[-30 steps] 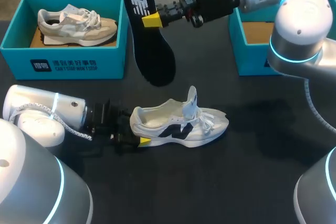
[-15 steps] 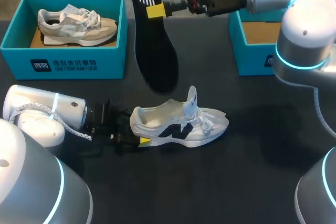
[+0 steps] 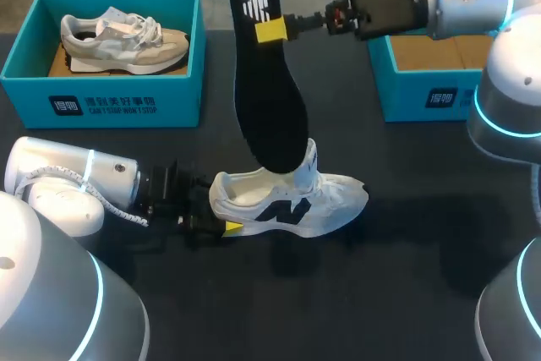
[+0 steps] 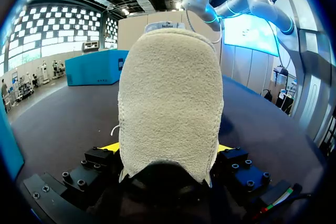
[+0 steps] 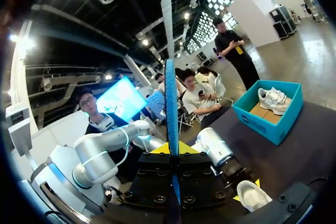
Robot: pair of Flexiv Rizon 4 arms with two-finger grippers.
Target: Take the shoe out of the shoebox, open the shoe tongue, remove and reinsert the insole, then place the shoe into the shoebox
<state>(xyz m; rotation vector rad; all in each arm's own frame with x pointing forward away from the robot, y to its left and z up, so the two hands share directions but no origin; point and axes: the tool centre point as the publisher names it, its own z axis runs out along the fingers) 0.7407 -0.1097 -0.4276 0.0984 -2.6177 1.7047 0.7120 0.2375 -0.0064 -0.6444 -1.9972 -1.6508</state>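
The right gripper (image 3: 272, 29) is pinching the thin, probably floppy insole (image 3: 269, 82) near its heel, toe dangling over the shoe (image 3: 292, 202), whose soft heel the left gripper (image 4: 167, 150) is clamping on the table (image 3: 406, 251).

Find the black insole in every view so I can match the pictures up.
Head view: the insole hangs upright from the right gripper, its lower end at the white shoe's opening.
Left wrist view: not in it; the white shoe's heel fills the view.
Right wrist view: edge-on, a thin upright strip between the gripper's own fingers.
Shared landmark: the white shoe, seen under and beside the gripper in the right wrist view.
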